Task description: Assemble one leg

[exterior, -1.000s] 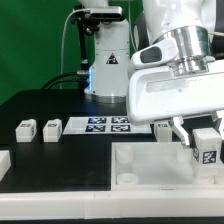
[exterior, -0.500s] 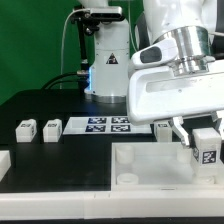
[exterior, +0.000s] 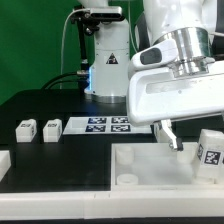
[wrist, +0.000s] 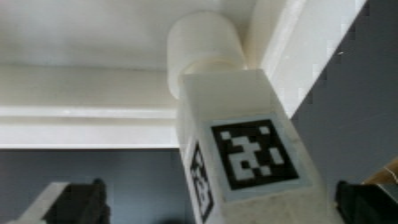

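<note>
Squarely btwn spread pincer [wrist: 224, 198] tips: leg [exterior: 209, 151].

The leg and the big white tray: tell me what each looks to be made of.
The leg: apparently white plastic, smooth and matt, with crisp moulded edges and a rounded end. Its black-and-white tag looks printed, perhaps a paper sticker. The tray: seemingly the same matt white plastic, even in colour with soft-edged walls.
</note>
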{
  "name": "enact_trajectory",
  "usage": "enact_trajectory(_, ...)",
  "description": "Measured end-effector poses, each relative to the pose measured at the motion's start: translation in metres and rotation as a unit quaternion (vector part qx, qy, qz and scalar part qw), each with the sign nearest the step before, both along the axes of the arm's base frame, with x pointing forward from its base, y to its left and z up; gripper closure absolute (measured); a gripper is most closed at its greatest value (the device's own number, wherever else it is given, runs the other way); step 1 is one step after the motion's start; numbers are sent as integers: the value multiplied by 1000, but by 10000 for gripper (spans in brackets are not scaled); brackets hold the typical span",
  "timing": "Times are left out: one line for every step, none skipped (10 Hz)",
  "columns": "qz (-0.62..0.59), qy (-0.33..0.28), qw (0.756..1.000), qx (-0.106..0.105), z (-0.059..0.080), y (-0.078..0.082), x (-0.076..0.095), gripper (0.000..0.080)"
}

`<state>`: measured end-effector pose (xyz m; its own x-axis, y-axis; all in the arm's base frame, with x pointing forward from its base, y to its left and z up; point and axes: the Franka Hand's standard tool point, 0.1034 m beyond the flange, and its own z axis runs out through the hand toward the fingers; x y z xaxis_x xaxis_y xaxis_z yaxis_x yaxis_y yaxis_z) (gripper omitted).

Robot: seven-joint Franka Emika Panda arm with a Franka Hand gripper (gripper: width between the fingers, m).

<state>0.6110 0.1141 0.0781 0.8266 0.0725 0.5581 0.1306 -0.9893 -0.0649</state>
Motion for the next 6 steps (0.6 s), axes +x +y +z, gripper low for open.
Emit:
enact_trajectory(0,0,1000,0,0,0,0,154)
enact_trajectory(0,0,1000,0,0,0,0,154)
enact_trajectory(0,0,1000,0,0,0,0,150)
enact_trajectory(0,0,1000,0,0,0,0,150)
enact_trajectory(0,0,1000,0,0,0,0,150)
enact_trajectory(0,0,1000,0,0,0,0,150)
